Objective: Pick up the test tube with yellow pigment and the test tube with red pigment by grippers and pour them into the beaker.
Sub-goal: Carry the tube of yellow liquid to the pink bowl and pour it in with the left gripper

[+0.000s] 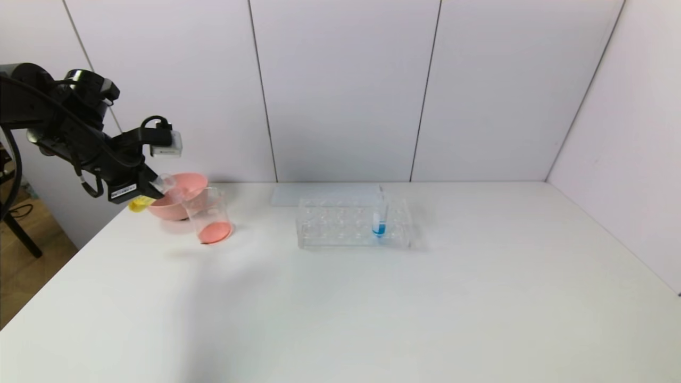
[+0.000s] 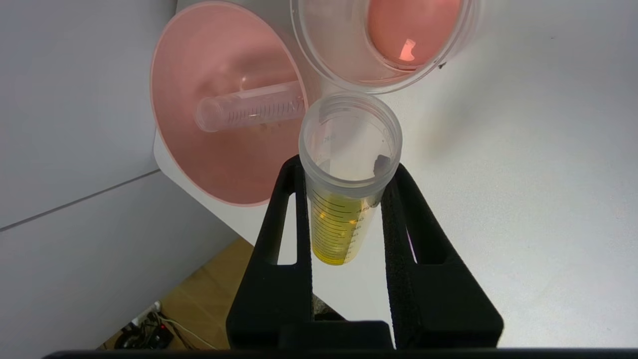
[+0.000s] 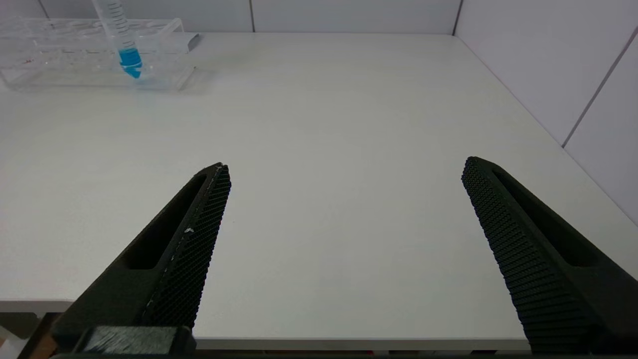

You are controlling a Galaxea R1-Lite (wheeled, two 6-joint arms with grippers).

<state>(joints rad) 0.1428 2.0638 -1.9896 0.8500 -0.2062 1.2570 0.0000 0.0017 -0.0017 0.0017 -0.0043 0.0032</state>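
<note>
At the left of the head view, the left gripper is clamped on the yellow test tube; tube mouth points toward the beaker, just short of its rim. Right gripper jaws apart, parked.

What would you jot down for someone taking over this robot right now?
Left hand: shut on the yellow test tube, held beside the beaker, mouth facing its rim; the yellow liquid is all in the tube.
Right hand: open, empty, low over bare table away from the work.
Beaker: holds red-orange liquid already. An empty tube lies in the pink bowl next to it.
Rack: only the blue tube stands in it.
Done: the red pour, by the look of it.
Left: tip the yellow tube into the beaker.
</note>
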